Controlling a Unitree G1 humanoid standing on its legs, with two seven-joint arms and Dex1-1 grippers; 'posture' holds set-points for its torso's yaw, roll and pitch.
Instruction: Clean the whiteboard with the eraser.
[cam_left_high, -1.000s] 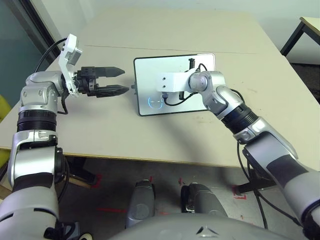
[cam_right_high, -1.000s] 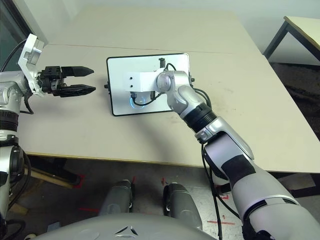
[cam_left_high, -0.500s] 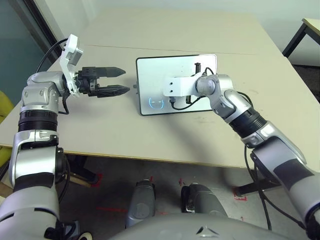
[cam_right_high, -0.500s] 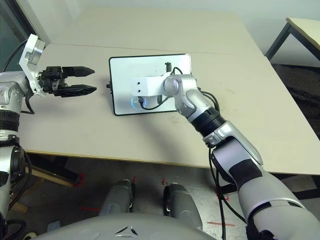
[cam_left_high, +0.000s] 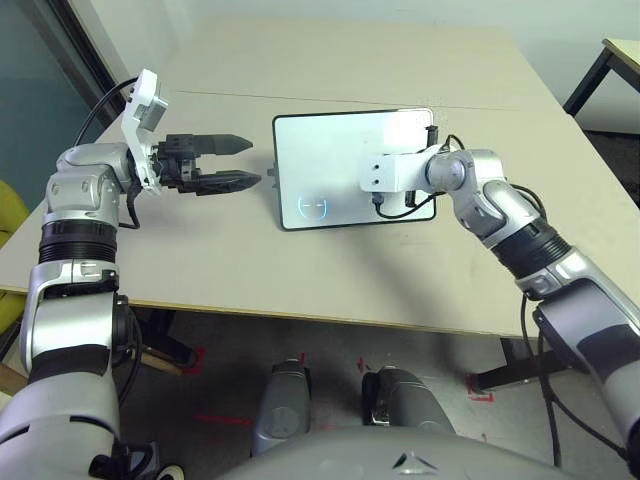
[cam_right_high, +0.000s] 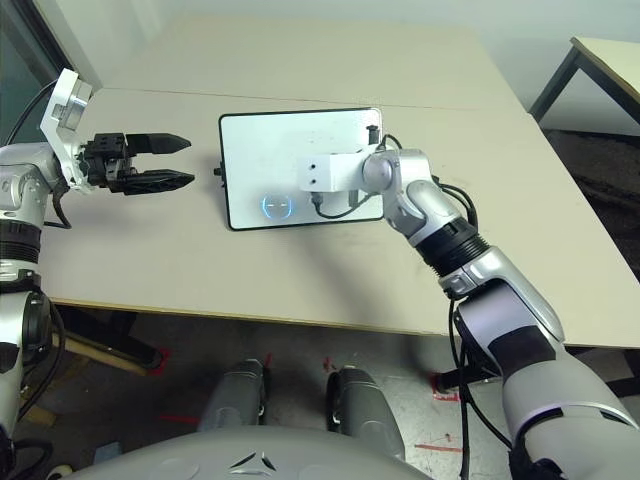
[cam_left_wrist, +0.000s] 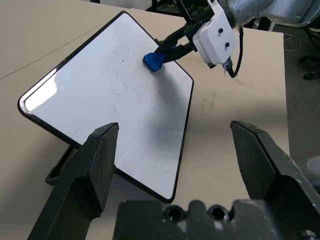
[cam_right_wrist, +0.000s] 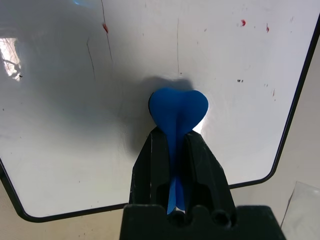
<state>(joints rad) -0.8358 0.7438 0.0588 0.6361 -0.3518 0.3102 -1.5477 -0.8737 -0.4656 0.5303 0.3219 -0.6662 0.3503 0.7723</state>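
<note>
The whiteboard (cam_left_high: 325, 150) stands tilted at the table's middle, black-framed, with a faint bluish circle mark (cam_left_high: 313, 207) near its front left corner. My right gripper (cam_right_wrist: 175, 137) is shut on the blue eraser (cam_right_wrist: 178, 107) and presses it against the board near the middle of its right side; the eraser (cam_left_wrist: 153, 61) also shows in the left wrist view. Small red specks (cam_right_wrist: 105, 27) dot the board around it. My left gripper (cam_left_high: 250, 162) hovers open above the table to the left of the board, pointing at it, nothing between its fingers (cam_left_wrist: 97, 160).
The beige table (cam_left_high: 200, 260) has bare surface left of and in front of the board. A seam (cam_left_high: 230, 97) runs across it behind the board. Another table's corner (cam_left_high: 622, 50) stands at the far right, over dark floor.
My right gripper has slid the eraser across the board from the middle to near the right edge. The left arm has stayed put.
</note>
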